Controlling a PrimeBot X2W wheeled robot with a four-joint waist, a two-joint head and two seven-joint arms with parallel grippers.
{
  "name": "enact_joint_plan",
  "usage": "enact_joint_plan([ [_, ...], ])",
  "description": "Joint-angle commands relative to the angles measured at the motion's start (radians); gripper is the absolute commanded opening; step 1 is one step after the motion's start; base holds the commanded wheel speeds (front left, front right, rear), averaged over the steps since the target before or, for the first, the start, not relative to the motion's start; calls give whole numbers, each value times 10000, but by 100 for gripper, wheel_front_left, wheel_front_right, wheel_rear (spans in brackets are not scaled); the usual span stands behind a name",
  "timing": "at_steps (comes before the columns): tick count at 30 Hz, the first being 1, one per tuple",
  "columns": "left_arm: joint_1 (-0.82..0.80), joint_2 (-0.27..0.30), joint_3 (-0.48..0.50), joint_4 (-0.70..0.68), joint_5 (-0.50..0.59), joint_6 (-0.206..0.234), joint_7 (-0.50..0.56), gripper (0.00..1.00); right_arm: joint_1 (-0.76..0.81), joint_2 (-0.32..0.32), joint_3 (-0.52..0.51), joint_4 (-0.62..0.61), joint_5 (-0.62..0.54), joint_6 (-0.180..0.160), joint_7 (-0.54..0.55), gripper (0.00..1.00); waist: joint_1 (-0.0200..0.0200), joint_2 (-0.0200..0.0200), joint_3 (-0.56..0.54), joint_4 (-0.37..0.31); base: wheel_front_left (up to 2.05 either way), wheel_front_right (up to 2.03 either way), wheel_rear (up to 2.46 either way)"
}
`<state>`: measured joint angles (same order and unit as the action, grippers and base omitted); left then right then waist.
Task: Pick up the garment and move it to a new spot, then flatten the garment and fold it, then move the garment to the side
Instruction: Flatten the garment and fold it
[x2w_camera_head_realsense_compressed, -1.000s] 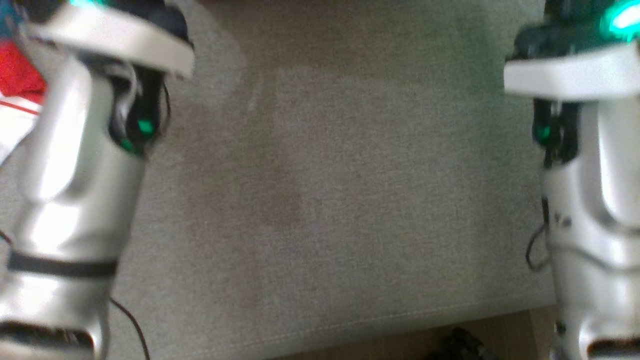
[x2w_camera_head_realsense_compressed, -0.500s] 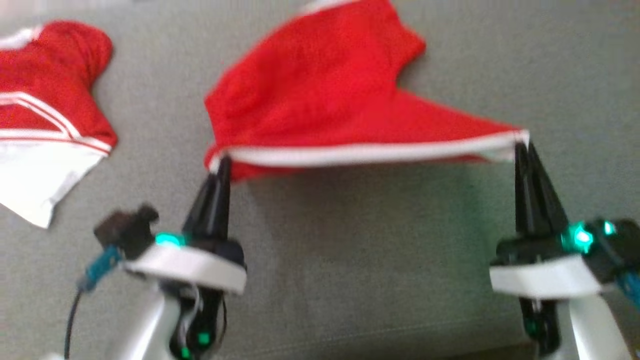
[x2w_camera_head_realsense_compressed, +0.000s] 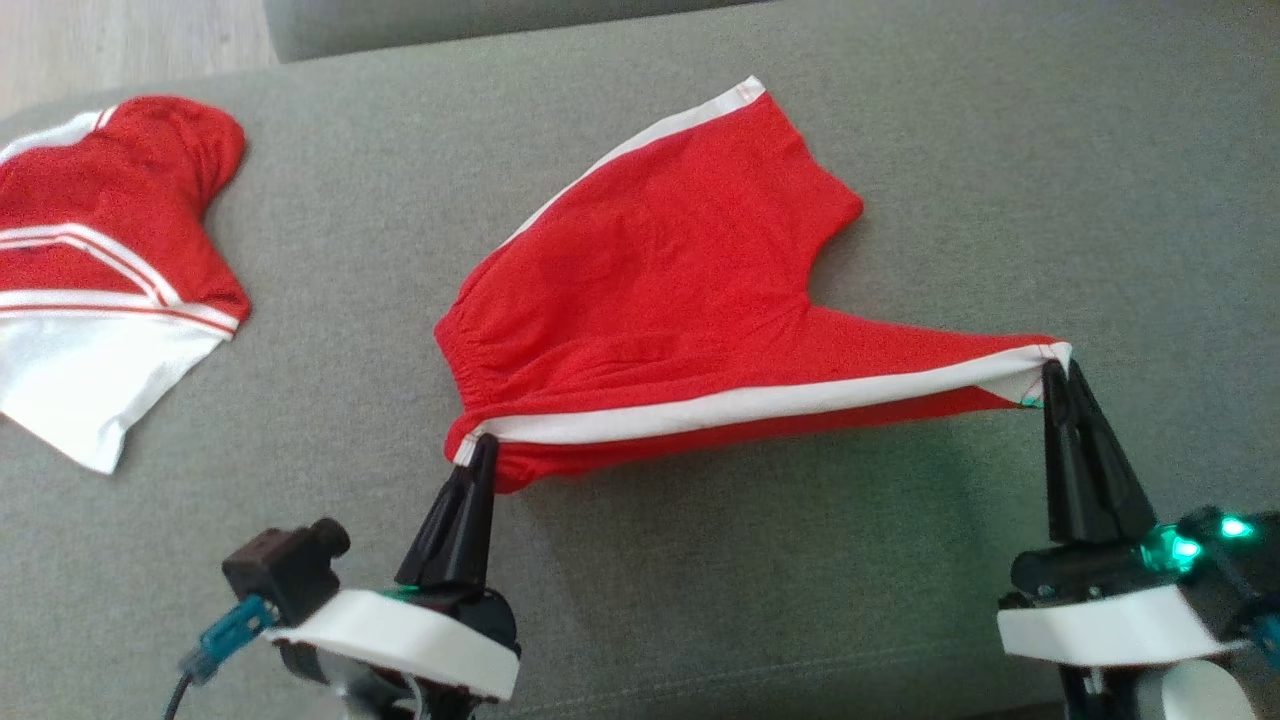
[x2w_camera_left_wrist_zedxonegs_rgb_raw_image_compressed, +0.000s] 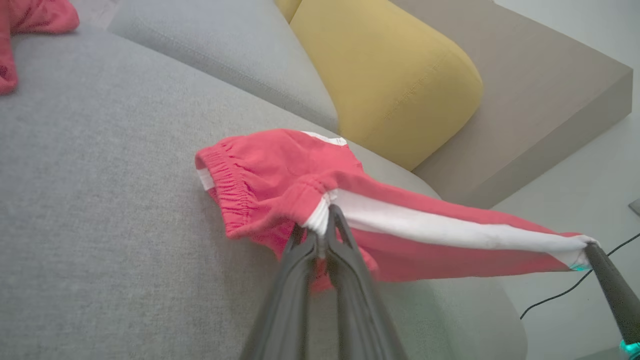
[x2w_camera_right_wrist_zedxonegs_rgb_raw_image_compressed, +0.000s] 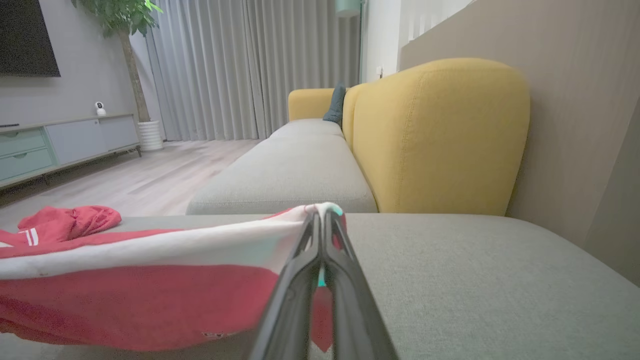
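While the left hand (x2w_camera_head_realsense_compressed: 484, 448) pinches the waistband corner of the red shorts (x2w_camera_head_realsense_compressed: 660, 290) and the right hand (x2w_camera_head_realsense_compressed: 1057, 374) is clamped on the far end of the white stripe, the shorts lie mid-seat on the grey sofa (x2w_camera_head_realsense_compressed: 950, 160), near edge lifted taut. A red-and-white garment (x2w_camera_head_realsense_compressed: 100, 290) lies well apart to the left, cut off by the frame. A yellow backrest (x2w_camera_left_wrist_zedxonegs_rgb_raw_image_compressed: 390, 75) stands beyond. Bare seat lies between the hands and the front seam (x2w_camera_head_realsense_compressed: 760, 667).

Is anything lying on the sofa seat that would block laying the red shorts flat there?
Nothing visible does. The left gripper and right gripper pinch the red shorts at the striped edge; the sofa seat below is bare. The red-and-white garment lies apart, to the left.
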<state>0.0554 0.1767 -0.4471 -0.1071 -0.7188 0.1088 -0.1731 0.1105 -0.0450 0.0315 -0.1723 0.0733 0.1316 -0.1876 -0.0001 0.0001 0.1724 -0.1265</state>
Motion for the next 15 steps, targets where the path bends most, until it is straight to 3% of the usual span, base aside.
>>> enact_joint_plan([
  [1, -431, -61, 251, -264, -58, 47, 28, 0, -483, -52, 214, -168, -89, -9, -10, 0, 1, -1, 141, 56, 0, 0, 0],
  [8, -1791, -557, 462, 636, -554, 52, 372, 0, -2422, -52, 140, 1233, -178, -9, -115, 0, 1, -1, 926, 379, 0, 0, 0],
  [15, -3628, -861, 757, 1862, -907, 235, 771, 0, -5177, -52, 0, 3503, -293, -9, -260, 0, 1, -1, 1803, 699, 0, 0, 0],
])
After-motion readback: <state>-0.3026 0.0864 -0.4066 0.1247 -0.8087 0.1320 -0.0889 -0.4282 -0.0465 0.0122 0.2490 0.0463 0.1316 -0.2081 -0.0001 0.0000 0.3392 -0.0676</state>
